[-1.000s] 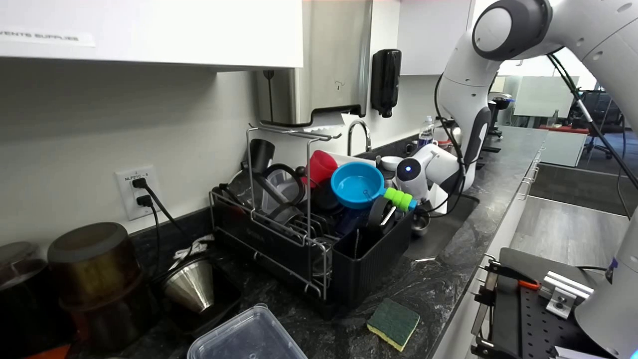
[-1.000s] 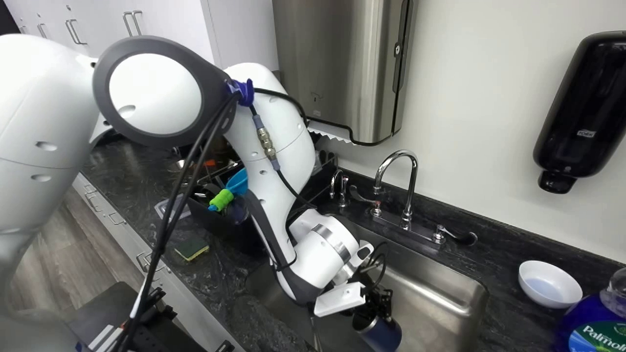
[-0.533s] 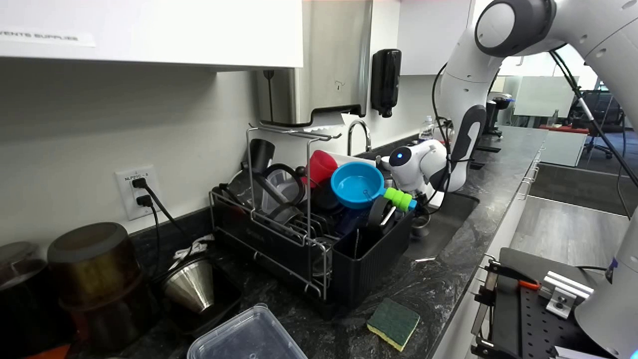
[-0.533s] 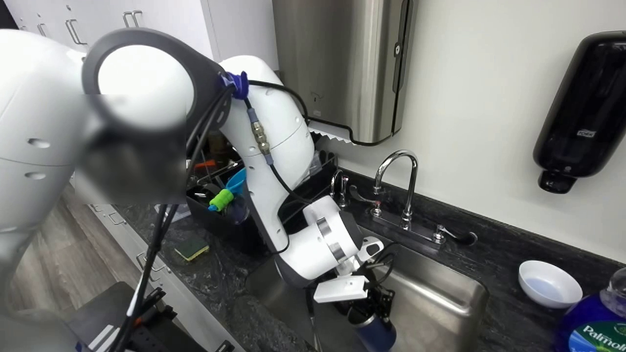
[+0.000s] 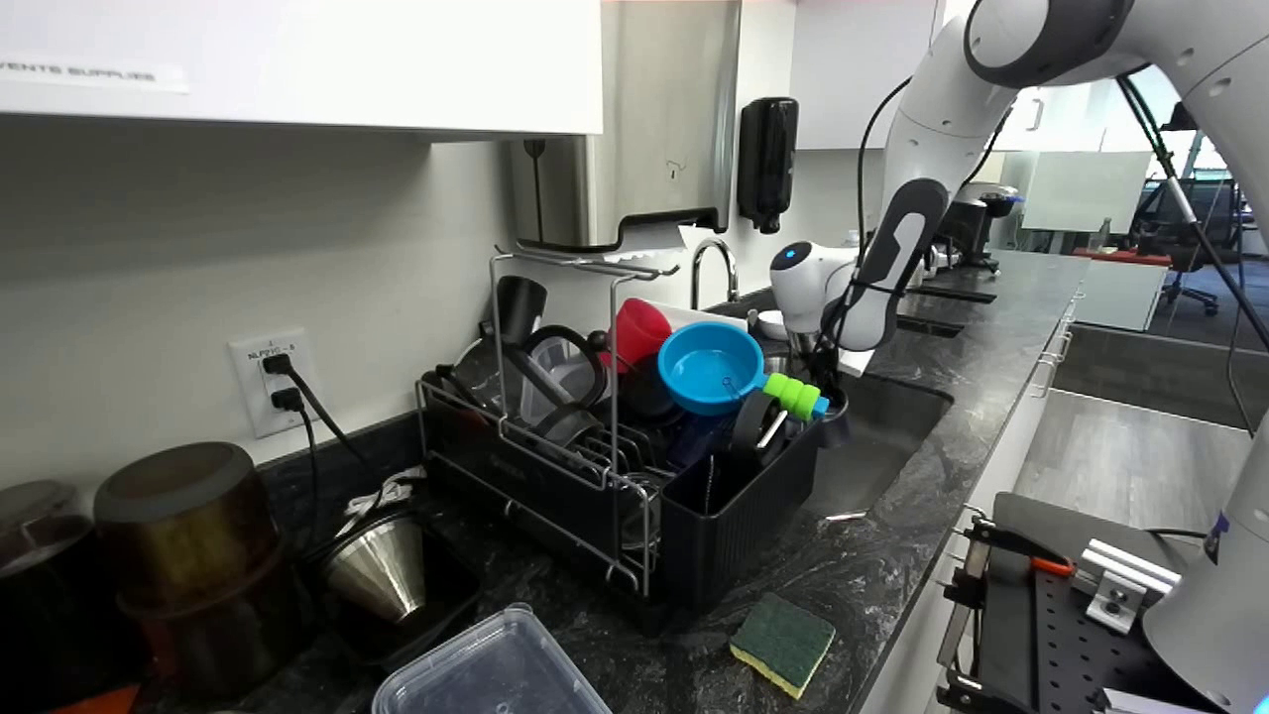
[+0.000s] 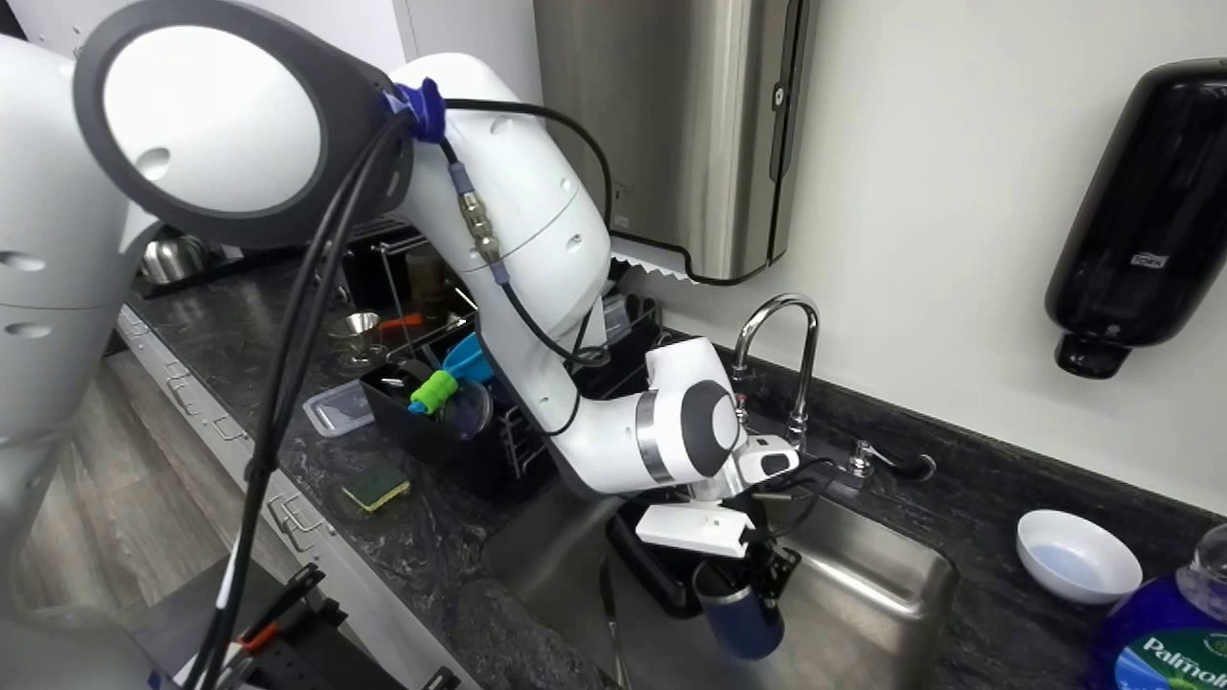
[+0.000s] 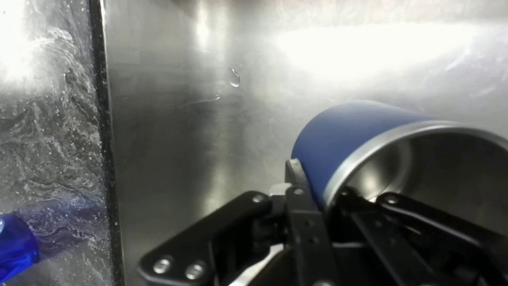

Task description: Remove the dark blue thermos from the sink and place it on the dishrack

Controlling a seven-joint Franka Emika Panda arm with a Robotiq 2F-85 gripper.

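Arm (image 6: 537,211) bent in both exterior views; elbow (image 6: 211,115) well above the gripper (image 7: 322,188). Forearm (image 5: 932,154) slopes down from the elbow toward the gripper. Wrist (image 6: 671,436) folded and set just above the gripper, which points downward with a slight tilt. Gripper found closed in a grip: its two fingers (image 7: 307,232) are nearly together, side by side, a narrow gap between them.

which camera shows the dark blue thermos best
The wrist view: the dark blue thermos is large and close, its mouth and inside plain, though the picture's right edge crops it. In an exterior view it is smaller but nearly whole; in an exterior view it is a small dark shape just past the dishrack, partly hidden.
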